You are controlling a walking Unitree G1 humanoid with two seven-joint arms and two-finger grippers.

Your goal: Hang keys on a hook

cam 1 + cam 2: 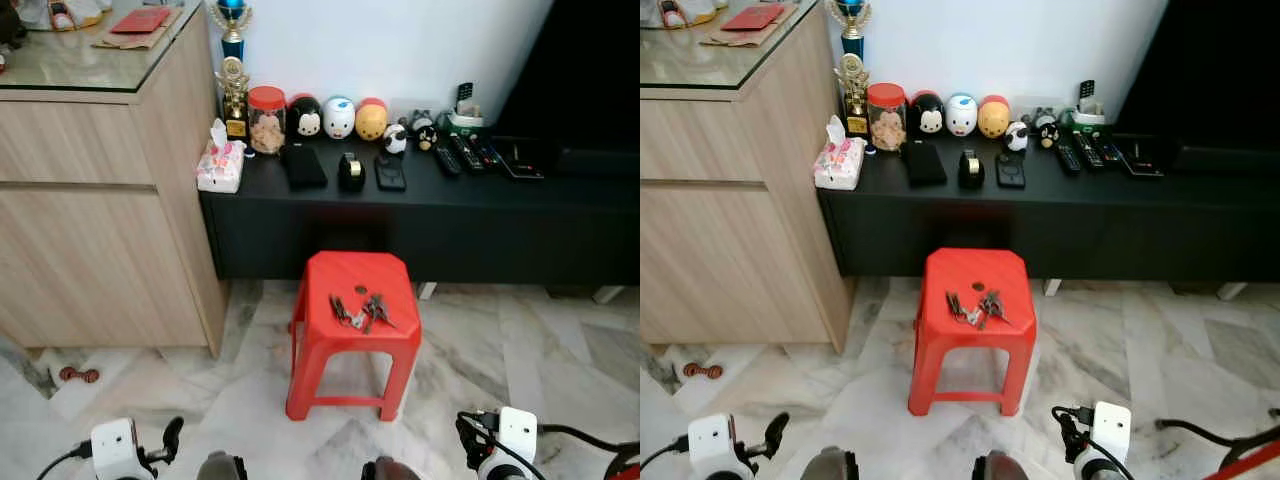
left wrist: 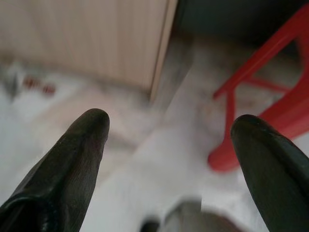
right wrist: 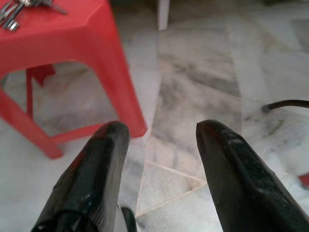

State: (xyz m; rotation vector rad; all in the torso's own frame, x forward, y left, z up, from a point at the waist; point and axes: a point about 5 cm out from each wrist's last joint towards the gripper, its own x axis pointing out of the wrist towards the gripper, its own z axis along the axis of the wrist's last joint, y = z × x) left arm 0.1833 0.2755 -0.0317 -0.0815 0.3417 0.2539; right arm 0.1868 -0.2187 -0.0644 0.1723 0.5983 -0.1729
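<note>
Keys (image 1: 361, 310) on top of red stool (image 1: 340, 345), likely small, hard, jingly and slippery, so best pinched at the ring; left gripper (image 2: 169, 140) and right gripper (image 3: 161, 145) both low by the floor, wide open, holding nothing.

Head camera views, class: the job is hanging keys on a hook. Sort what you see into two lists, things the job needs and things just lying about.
Needed for the job:
bunch of metal keys
red plastic stool they lie on
left gripper, open
right gripper, open

Lying about:
pink tissue pack
red-lidded snack jar
gold trophy
black remote controls
black low cabinet
</note>
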